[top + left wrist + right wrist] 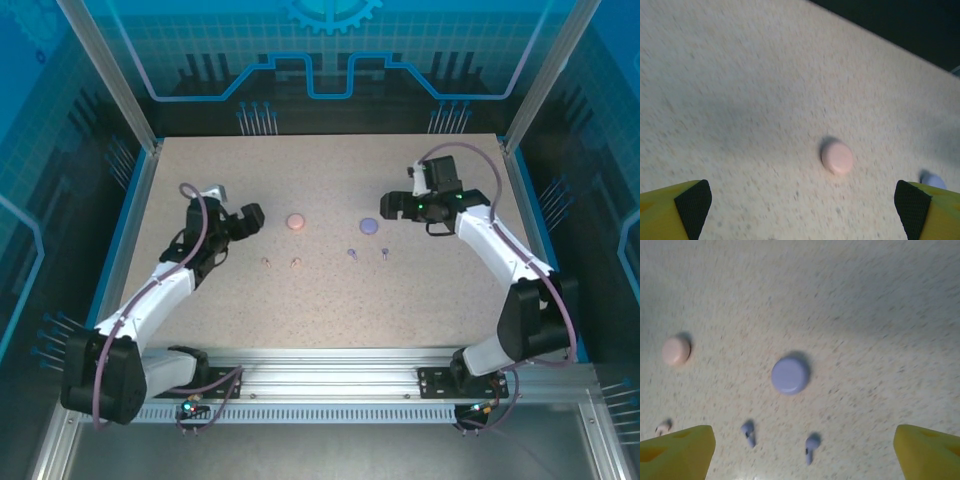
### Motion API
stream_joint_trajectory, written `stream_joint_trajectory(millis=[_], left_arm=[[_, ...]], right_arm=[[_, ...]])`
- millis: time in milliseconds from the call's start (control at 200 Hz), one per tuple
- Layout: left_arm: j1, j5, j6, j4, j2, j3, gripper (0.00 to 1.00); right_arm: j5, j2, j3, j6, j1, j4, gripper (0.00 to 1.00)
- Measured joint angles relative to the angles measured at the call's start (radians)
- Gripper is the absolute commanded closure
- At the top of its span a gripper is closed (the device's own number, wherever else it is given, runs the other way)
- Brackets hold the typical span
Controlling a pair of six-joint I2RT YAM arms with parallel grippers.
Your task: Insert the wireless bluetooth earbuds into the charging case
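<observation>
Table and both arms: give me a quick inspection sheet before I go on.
Surface: speckled beige table, no spills seen.
Job's things: pink case and purple case side by side mid-table, lids look shut. Two pink earbuds lie loose nearer the arm bases than the pink case. Two purple earbuds lie likewise by the purple case.
Clutter: nothing seen.
Hands: left hand open, left of the pink case, holding nothing. Right hand open, right of the purple case, holding nothing.
Cables: left arm cable and right arm cable, both apart from the job's things.
Surroundings: blue panelled enclosure with metal posts.
</observation>
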Motion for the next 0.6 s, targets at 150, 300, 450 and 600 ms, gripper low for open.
stream_joint_trajectory(millis=[150,300,450,600], left_arm=[[-0.084,-0.01,-0.079,-0.089,0.047,0.032,0.01],[-0.127,-0.031,-0.185,-0.128,0.053,0.055,0.01],[-0.152,-0.042,-0.274,-0.135,0.082,0.077,0.01],[-0.171,-0.045,-0.327,-0.138,0.151,0.123,0.01]], right_arm=[[0.024,0.116,0.104,0.025,0.056,-0.113,0.09],[0.075,0.256,0.221,0.067,0.114,-0.198,0.09],[0.121,0.406,0.336,0.109,0.152,-0.262,0.12],[0.147,0.519,0.394,0.149,0.157,-0.298,0.14]])
